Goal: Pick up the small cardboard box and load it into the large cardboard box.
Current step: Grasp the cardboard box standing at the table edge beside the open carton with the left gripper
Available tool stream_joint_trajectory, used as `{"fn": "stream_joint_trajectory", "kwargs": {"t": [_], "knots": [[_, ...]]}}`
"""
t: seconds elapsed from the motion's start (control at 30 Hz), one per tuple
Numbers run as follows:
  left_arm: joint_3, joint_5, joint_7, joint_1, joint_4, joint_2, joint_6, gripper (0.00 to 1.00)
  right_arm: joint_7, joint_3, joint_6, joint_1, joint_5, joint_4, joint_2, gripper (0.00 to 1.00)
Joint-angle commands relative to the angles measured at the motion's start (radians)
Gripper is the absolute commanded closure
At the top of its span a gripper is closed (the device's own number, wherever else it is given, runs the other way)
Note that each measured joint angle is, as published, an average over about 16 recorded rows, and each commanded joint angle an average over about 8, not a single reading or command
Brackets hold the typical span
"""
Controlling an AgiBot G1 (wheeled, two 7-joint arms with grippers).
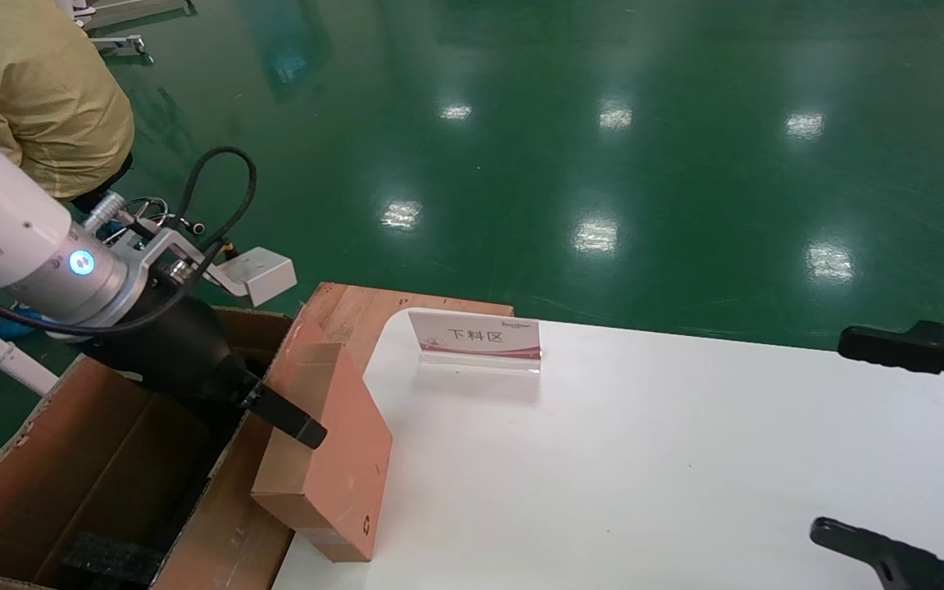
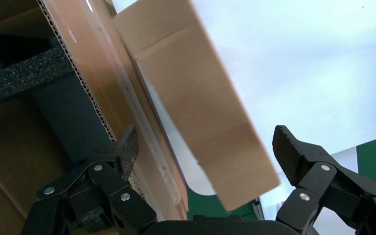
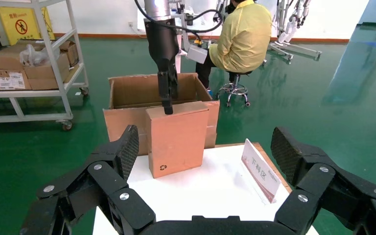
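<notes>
White tabletop (image 1: 685, 459) over glossy green floor (image 1: 603, 123); acrylic sign (image 1: 476, 338) nearby. Reddish-brown small cardboard box (image 1: 333, 459) stands at table edge, leaning on big brown flapped carton (image 1: 87, 459). Left gripper (image 2: 205, 152) wide open, straddling it. Right gripper (image 3: 205, 152) wide, idle.

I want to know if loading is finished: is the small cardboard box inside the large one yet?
Not yet. The small cardboard box stands on the table edge against the large cardboard box, the open left gripper straddling its top.

Reddish-brown small cardboard box (image 1: 333, 459) stands on edge against the large cardboard box (image 1: 70, 475).
</notes>
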Motion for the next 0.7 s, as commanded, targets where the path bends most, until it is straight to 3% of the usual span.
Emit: {"fn": "stream_joint_trajectory", "kwargs": {"t": [0.03,0.7], "knots": [[0.003,0.0,0.001,0.011,0.0,-0.005,-0.011,0.0,0.0,0.0,0.0,0.0,0.0,0.0,0.0,0.0],[0.006,0.053,0.058,0.084,-0.003,-0.099,-0.204,0.0,-0.001,-0.001,0.001,0.0,0.001,0.0,0.001,0.0]]}}
